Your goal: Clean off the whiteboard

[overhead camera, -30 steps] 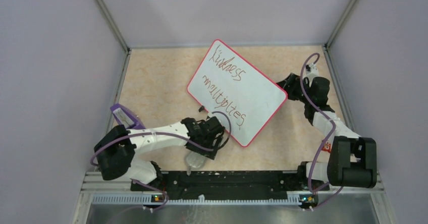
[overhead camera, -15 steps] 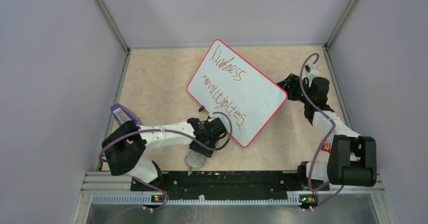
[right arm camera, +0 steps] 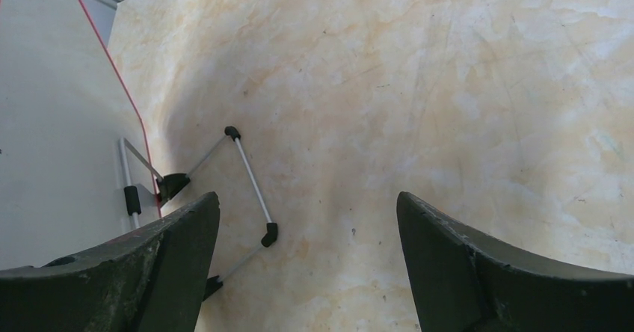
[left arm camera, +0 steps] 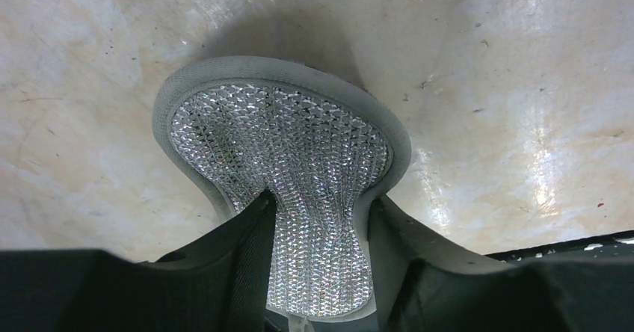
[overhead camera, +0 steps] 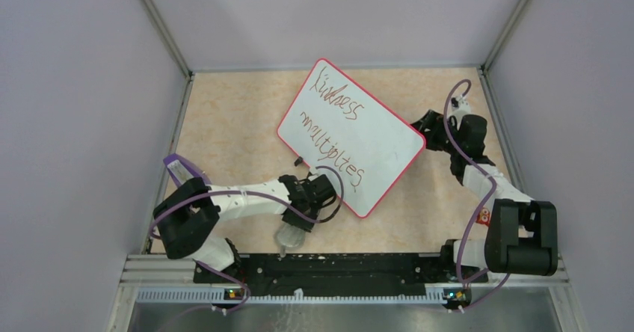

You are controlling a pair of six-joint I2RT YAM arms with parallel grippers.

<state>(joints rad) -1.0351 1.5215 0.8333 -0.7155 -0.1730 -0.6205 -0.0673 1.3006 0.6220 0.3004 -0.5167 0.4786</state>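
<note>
The whiteboard lies tilted in the middle of the table, white with a red rim and red-brown handwriting across it. My left gripper sits just off the board's near corner, shut on a small grey wiping pad with a glittery mesh face, which presses on the table. My right gripper is open and empty at the board's right corner. In the right wrist view the board's edge and its folding wire stand show to the left of the fingers.
A purple-and-white object lies near the left wall behind the left arm. Grey walls close the table on three sides. A black rail runs along the near edge.
The left arm has come down slightly, its gripper closing on the pad. The right arm and the board have not moved.
</note>
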